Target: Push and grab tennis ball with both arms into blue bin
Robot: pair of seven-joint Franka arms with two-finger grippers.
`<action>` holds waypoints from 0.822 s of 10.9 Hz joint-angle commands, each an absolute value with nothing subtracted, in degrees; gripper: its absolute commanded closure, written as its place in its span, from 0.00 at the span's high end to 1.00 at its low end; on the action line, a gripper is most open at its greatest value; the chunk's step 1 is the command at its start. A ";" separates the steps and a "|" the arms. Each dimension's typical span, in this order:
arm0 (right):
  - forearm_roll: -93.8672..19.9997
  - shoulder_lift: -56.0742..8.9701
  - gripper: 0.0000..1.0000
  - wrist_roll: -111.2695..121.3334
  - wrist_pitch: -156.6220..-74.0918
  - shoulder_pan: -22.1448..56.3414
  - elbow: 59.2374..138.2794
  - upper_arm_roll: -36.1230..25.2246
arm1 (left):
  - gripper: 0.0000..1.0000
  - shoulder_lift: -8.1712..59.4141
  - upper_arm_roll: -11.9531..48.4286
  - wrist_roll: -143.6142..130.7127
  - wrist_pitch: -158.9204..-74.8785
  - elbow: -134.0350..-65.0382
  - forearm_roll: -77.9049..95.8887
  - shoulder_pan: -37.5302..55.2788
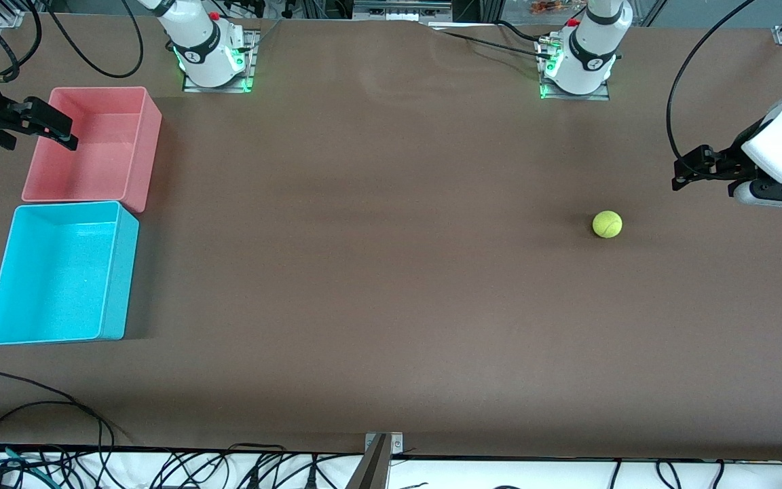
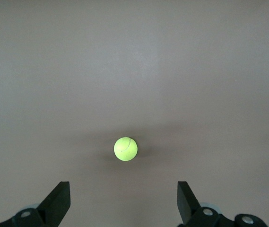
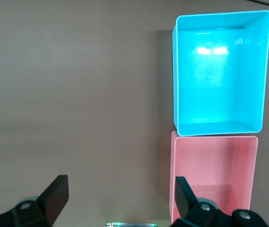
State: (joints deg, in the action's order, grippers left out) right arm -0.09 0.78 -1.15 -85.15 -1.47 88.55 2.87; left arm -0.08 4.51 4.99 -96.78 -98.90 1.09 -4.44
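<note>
The tennis ball (image 1: 607, 224) lies alone on the brown table toward the left arm's end. In the left wrist view the ball (image 2: 125, 149) sits ahead of my left gripper (image 2: 124, 198), centred between its wide-open fingers and apart from them. My left gripper (image 1: 677, 173) hovers high over the table near the ball, empty. The blue bin (image 1: 111, 272) stands at the right arm's end, empty. My right gripper (image 1: 41, 142) hovers open and empty high over the table beside the pink bin's inner side. In its own view, the right gripper (image 3: 120, 196) looks down on the blue bin (image 3: 219, 14).
A pink bin (image 1: 150, 149) of the same shape touches the blue bin and stands farther from the front camera; it also shows in the right wrist view (image 3: 214, 138). The arm bases (image 1: 214, 61) (image 1: 578, 68) stand along the table's back edge. Cables hang along the front edge.
</note>
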 commanded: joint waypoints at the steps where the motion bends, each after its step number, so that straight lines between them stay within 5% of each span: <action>1: -1.32 0.79 1.00 -1.67 -84.64 -1.84 87.63 2.73 | 1.00 0.26 4.83 5.01 -95.98 -98.09 0.97 -4.92; 9: -1.32 0.35 1.00 -1.67 -86.92 -2.11 85.34 1.49 | 1.00 0.53 4.83 5.01 -95.98 -98.09 1.05 -4.92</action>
State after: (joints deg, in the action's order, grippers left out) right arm -0.11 0.76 -1.21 -86.11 -1.85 86.94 1.42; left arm 0.26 4.51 4.99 -96.78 -98.90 1.09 -4.45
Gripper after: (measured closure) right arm 0.000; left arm 0.000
